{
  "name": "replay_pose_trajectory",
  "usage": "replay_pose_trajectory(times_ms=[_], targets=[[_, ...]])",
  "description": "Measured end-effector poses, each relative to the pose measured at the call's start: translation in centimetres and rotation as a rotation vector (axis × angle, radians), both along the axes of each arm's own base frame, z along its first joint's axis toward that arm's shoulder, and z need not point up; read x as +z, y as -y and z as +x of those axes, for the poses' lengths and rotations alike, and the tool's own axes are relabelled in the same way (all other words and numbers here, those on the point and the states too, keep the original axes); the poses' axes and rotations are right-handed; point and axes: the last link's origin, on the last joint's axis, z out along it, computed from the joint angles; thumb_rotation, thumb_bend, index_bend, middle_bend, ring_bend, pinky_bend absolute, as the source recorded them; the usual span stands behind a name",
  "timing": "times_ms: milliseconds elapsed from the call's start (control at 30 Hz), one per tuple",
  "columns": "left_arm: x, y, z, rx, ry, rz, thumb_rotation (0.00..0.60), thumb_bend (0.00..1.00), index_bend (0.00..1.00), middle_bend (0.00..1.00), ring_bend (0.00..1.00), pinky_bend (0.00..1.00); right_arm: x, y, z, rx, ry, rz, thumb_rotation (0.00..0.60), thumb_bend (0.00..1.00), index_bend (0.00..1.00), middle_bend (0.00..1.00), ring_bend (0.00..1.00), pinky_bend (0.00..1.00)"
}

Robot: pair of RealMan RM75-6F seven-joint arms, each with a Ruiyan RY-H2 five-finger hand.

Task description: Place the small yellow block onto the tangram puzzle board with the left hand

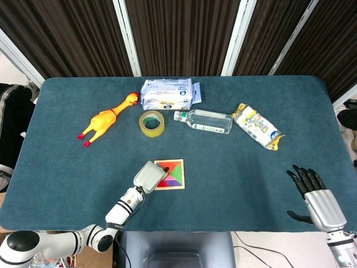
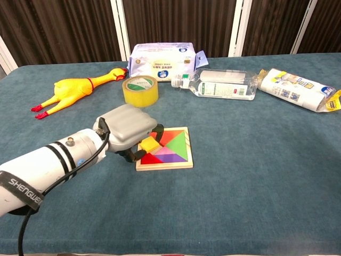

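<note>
The tangram puzzle board (image 2: pixel 173 150) (image 1: pixel 175 175) lies flat near the table's front centre, a wooden frame filled with coloured pieces. My left hand (image 2: pixel 129 132) (image 1: pixel 149 175) hovers over the board's left edge and grips the small yellow block (image 2: pixel 149 145) between its fingers. The block sits just above the board's left side; I cannot tell whether it touches the pieces. In the head view the hand hides the block. My right hand (image 1: pixel 316 198) hovers over the table's front right corner with fingers spread and nothing in it.
At the back stand a rubber chicken (image 2: pixel 72 92), a tape roll (image 2: pixel 140 90), a wipes pack (image 2: pixel 164 62), a lying water bottle (image 2: pixel 218 84) and a snack bag (image 2: pixel 297 89). The blue cloth runs to the table's front edge (image 2: pixel 170 250).
</note>
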Motion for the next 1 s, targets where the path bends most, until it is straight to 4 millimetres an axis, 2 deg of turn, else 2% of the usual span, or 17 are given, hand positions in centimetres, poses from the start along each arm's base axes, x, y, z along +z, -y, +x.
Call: replay_pose_trajectory(times_ms=[233,667,900,1000], targets=[[-0.15,-0.19,0.26,0.015,0.005,0.004,0.600,0.38,0.68,1.00,1.00,1.00,0.02,0.00,-0.01,0.000,0.000,-0.001,0.600,0.18,0.00,0.00,0.00,0.00],[-0.37,0.33,0.66,0.013,-0.005,-0.016,0.600,0.38,0.53,1.00,1.00,1.00,0.08,-0.02,-0.01,-0.002,0.001,-0.004,0.600,0.18,0.00,0.00,0.00,0.00],[-0.36,0.16,0.73,0.019,0.003,-0.015,0.600,0.38,0.38,1.00,1.00,1.00,0.16,-0.08,-0.01,-0.001,0.003,-0.006,0.600,0.18,0.00,0.00,0.00,0.00],[-0.33,0.16,0.72,0.020,0.004,-0.017,0.600,0.39,0.36,1.00,1.00,1.00,0.15,-0.08,-0.03,-0.003,0.002,-0.006,0.600,0.18,0.00,0.00,0.00,0.00]])
